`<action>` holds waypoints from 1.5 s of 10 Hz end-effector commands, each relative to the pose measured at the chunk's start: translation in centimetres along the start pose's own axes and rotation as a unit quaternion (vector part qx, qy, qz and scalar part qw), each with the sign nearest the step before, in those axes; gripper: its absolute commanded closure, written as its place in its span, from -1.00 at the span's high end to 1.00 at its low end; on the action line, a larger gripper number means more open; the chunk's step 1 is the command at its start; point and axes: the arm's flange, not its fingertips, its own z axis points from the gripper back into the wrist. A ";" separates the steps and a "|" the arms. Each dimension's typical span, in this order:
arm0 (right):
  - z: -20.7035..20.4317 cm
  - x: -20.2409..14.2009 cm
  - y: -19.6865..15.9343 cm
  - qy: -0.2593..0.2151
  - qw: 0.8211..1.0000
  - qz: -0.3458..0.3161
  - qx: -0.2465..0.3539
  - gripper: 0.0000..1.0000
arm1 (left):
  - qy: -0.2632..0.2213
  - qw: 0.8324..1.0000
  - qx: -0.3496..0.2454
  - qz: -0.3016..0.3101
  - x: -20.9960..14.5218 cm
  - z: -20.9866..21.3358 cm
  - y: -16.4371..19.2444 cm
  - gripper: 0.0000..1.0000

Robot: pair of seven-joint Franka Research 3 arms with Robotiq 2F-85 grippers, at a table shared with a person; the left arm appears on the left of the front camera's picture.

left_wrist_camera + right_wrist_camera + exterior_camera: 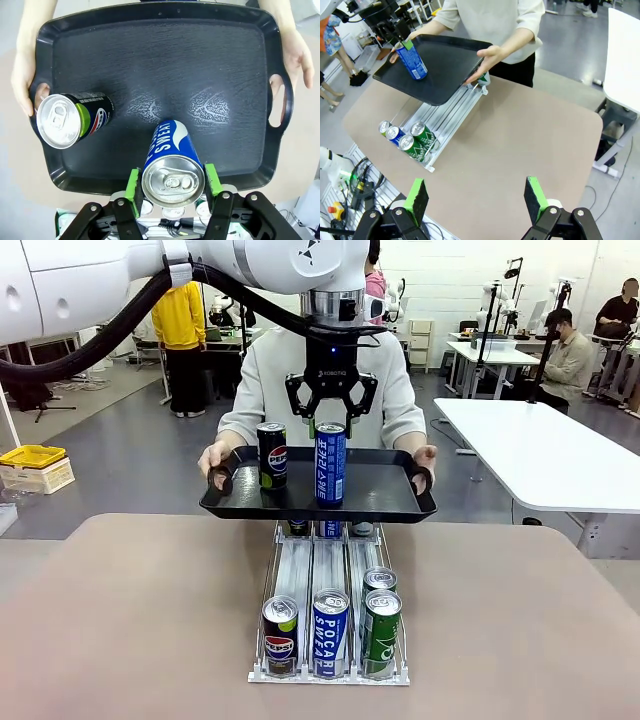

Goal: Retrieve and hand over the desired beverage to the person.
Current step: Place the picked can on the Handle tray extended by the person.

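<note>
Left wrist view: standing the blue Pocari Sweat can on the black tray at six o'clock, left gripper pads flanking its top, grip unclear. Pepsi can waiting at nine. Right gripper idling spread.

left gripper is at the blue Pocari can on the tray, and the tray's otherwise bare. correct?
Not quite. The left gripper does straddle the blue Pocari can, which stands on the tray the person holds, but the tray is not otherwise bare: a black Pepsi can also stands on it, beside the blue one. The left wrist view shows both cans.
</note>
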 end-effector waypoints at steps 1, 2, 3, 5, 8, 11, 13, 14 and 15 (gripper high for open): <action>-0.1 0.0 0.0 -0.003 1.000 0.003 0.011 1.00 | 0.013 1.000 -0.013 -0.006 0.7 1.4 -0.6 1.00; -0.1 0.0 0.0 -0.003 1.000 0.003 0.011 1.00 | 0.013 1.000 -0.013 -0.007 0.8 1.5 -0.5 1.00; -0.1 0.0 0.0 -0.003 1.000 0.003 0.011 1.00 | 0.013 1.000 -0.013 -0.007 0.8 1.5 -0.5 1.00; -0.1 0.0 0.0 -0.003 1.000 0.003 0.011 1.00 | 0.014 1.000 -0.014 -0.009 0.8 1.6 -0.5 1.00; -0.1 0.0 0.0 -0.003 1.000 0.003 0.011 1.00 | 0.017 1.000 -0.016 -0.009 0.8 1.7 -0.4 1.00; -0.1 0.0 0.0 -0.003 1.000 0.003 0.011 1.00 | 0.021 1.000 -0.017 -0.010 0.7 1.8 -0.4 1.00; -0.1 0.0 0.0 -0.003 1.000 0.003 0.011 1.00 | 0.038 0.997 -0.046 -0.041 -2.0 5.3 0.9 1.00; -0.1 0.0 0.0 -0.003 1.000 0.003 0.011 1.00 | 0.047 0.992 -0.079 -0.085 -5.0 8.4 3.1 1.00; -0.1 0.0 0.0 -0.003 1.000 0.003 0.011 1.00 | 0.045 0.986 -0.091 -0.131 -8.5 11.1 5.8 1.00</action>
